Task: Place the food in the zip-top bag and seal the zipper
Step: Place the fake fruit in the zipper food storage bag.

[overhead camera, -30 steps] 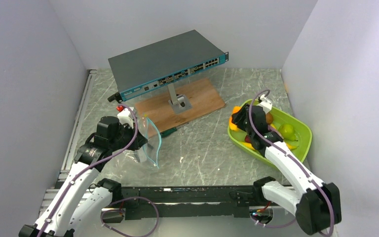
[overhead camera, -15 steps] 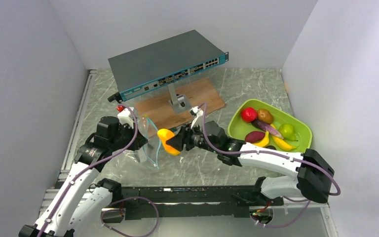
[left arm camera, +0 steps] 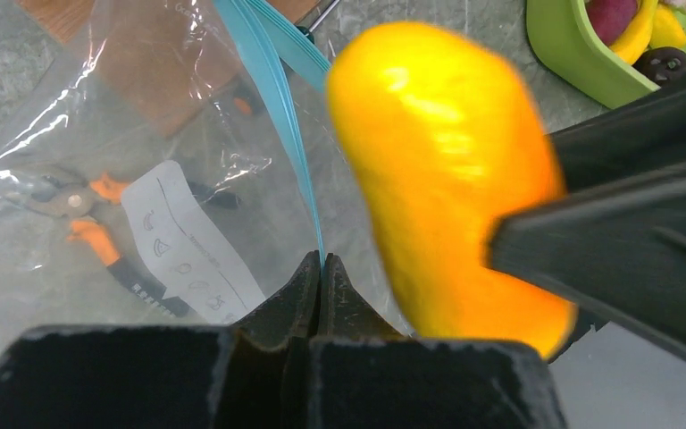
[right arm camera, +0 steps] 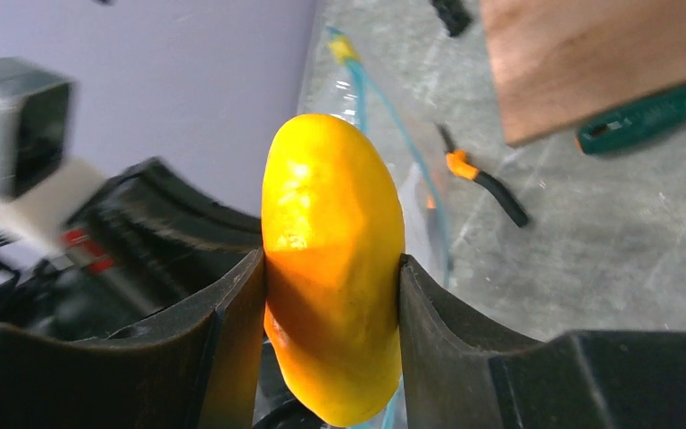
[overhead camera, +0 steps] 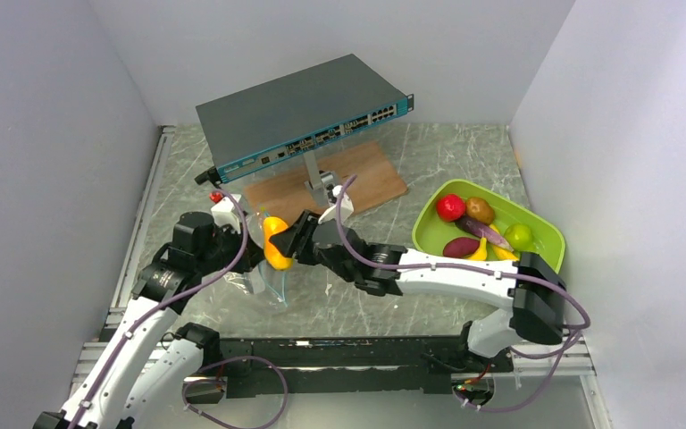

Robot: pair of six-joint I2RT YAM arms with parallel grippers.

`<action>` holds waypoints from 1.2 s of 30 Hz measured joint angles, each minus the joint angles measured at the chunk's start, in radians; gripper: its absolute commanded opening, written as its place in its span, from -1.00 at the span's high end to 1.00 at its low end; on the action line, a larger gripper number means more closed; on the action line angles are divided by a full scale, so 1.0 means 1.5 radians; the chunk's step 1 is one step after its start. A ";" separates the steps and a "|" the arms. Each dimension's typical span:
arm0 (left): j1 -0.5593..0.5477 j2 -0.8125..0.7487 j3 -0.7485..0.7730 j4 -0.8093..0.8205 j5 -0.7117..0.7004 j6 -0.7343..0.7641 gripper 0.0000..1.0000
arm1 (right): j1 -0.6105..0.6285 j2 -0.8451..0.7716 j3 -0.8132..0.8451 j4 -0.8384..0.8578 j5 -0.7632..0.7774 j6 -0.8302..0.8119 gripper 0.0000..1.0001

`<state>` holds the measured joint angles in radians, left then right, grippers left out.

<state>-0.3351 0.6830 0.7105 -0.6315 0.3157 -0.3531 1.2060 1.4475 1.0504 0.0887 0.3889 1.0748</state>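
My left gripper (overhead camera: pixel 257 259) is shut on the teal zipper strip (left arm camera: pixel 277 107) of the clear zip-top bag (left arm camera: pixel 98 134) and holds its mouth up and open; the fingertips (left arm camera: pixel 320 268) pinch the strip. My right gripper (right arm camera: pixel 332 268) is shut on the orange toy fruit (right arm camera: pixel 332 223) and holds it at the bag's mouth (overhead camera: pixel 279 273), just right of the strip. The fruit also shows in the top view (overhead camera: pixel 274 243) and in the left wrist view (left arm camera: pixel 447 179). The red apple (overhead camera: pixel 450 206), brown fruit (overhead camera: pixel 479 209), eggplant (overhead camera: pixel 482 228), pear (overhead camera: pixel 519 236) and banana (overhead camera: pixel 475 252) lie in the tray.
The lime-green tray (overhead camera: pixel 549 246) sits at the right. A network switch (overhead camera: pixel 304 116) stands on a wooden board (overhead camera: pixel 366 174) at the back. Orange-handled pliers (left arm camera: pixel 98 232) lie under the bag; a green screwdriver (right arm camera: pixel 652 112) lies by the board. Walls close in on both sides.
My right arm lifted the orange fruit from the tray and carried it left across the table to the bag's mouth. My left arm has held the bag still.
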 measured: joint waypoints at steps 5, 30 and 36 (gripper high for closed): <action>0.000 -0.013 0.000 0.000 -0.004 0.000 1.00 | 0.025 0.061 0.048 -0.123 0.057 0.089 1.00; 0.000 -0.064 -0.013 0.021 0.013 -0.002 1.00 | 0.046 0.131 0.091 -0.166 0.045 0.001 -0.52; 0.000 -0.064 -0.013 0.022 0.013 -0.002 1.00 | 0.046 0.131 0.091 -0.160 0.027 -0.021 -0.43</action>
<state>-0.3355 0.5869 0.6907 -0.5983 0.3351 -0.3557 1.2743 1.6436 1.1866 -0.1520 0.4294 1.0431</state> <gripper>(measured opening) 0.012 0.749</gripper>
